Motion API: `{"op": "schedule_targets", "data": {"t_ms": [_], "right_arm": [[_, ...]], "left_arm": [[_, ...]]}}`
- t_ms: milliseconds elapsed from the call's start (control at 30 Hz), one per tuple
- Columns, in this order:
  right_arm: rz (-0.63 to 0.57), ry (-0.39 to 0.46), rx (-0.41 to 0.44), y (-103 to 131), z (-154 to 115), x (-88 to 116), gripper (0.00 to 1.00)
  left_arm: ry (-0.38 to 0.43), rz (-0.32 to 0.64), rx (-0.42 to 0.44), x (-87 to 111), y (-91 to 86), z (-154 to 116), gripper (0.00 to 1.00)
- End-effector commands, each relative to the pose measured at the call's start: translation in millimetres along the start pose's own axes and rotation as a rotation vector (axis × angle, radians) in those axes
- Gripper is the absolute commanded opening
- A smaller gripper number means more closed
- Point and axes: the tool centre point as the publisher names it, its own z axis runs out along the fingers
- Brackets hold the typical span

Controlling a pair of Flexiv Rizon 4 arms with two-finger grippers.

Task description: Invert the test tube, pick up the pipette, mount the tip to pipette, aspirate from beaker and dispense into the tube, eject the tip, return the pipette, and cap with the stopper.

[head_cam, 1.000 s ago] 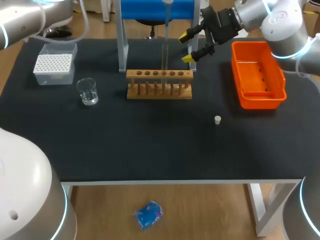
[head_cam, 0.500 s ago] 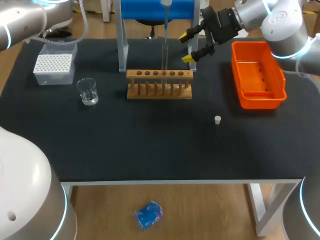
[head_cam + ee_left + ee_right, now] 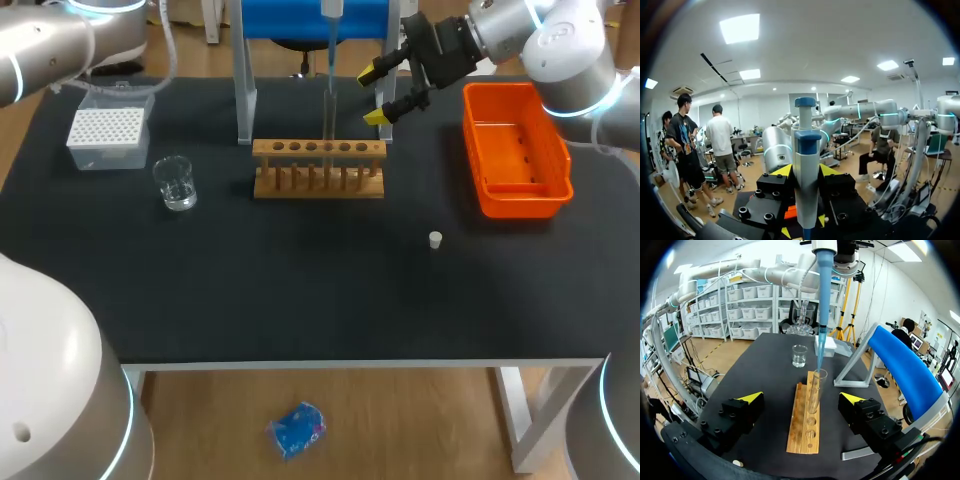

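**Pipette held over the racked test tube; right gripper standing by**

*Head view.* The right gripper (image 3: 372, 94) has its yellow-tipped fingers spread wide, and they grasp nothing. The test tube (image 3: 327, 120) stands upright in the wooden rack (image 3: 318, 168), just beside this gripper on its open side, and touches neither finger. The pipette (image 3: 329, 40) hangs vertically above the tube. The stopper (image 3: 435, 239) lies on the table well apart from the gripper. The orange bin (image 3: 515, 150) sits beside the right arm. The beaker (image 3: 176, 183) and tip box (image 3: 107, 133) lie beyond the rack, far from this gripper. The left arm (image 3: 50, 40) enters at the corner, and its gripper is out of this view.

*Left wrist view.* The left gripper (image 3: 805, 171) pinches the pipette (image 3: 805, 145) from two sides. The pale body rises upright between the fingers, with the blue head above them.

*Right wrist view.* The right gripper (image 3: 801, 399) is wide apart. The rack runs ahead from the gap between its fingers. The test tube (image 3: 814, 390) stands ahead of that gap, untouched. The pipette's blue shaft descends to the tube's mouth. The beaker and tip box lie farther ahead, past the rack's far end.
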Motion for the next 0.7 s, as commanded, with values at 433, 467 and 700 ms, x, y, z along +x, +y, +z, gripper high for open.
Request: {"op": "schedule_targets", "data": {"t_ms": [433, 467, 700], "right_arm": [[0.0, 0.0, 0.002, 0.3, -0.6, 0.3, 1.0], [0.0, 0.0, 0.002, 0.3, -0.6, 0.3, 1.0], [0.0, 0.0, 0.002, 0.3, -0.6, 0.3, 1.0]], "left_arm": [[0.007, -0.032, 0.014, -1.2, 5.4, 0.5, 0.0], [0.008, -0.034, 0.015, -1.7, 5.8, 1.0, 0.0], [0.018, -0.023, 0.038, -4.7, 6.0, 3.4, 0.0]]}}
